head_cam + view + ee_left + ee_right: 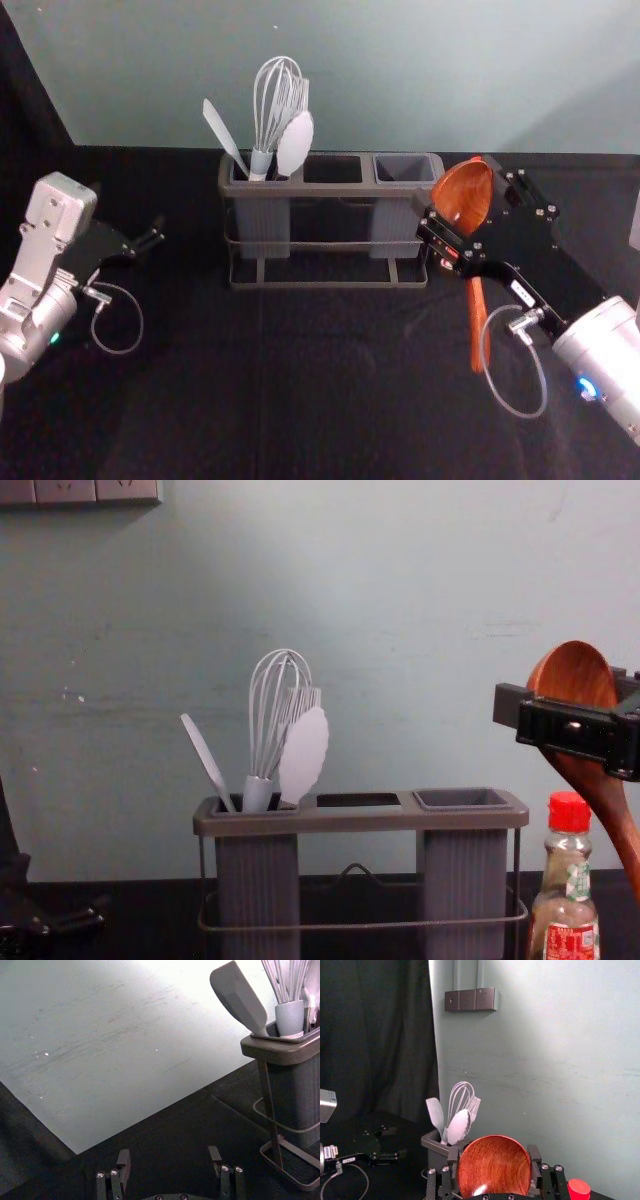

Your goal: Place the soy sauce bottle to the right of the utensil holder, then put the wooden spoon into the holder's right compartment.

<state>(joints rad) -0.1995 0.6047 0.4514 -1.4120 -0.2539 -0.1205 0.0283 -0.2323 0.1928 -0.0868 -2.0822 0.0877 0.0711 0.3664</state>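
Note:
My right gripper [462, 238] is closed around the bowl of the wooden spoon [464, 196], right of the utensil holder [325, 282]; the handle hangs downward. In the right wrist view, my right gripper [493, 1162] has the spoon's bowl [495, 1167] between its fingers. The chest view puts the spoon [575, 670] above the soy sauce bottle [568, 905], which stands upright just right of the holder [360, 820]. The holder's right compartment [462, 798] holds no utensil. My left gripper [148, 236] is idle at the left; in its wrist view the left gripper [168, 1156] is open.
A whisk [280, 710], a white spatula [207, 763] and other pale utensils stand in the holder's left compartment. Behind the black-covered table [330, 400] rises a pale wall [400, 70]. A socket panel [471, 1000] is mounted on it.

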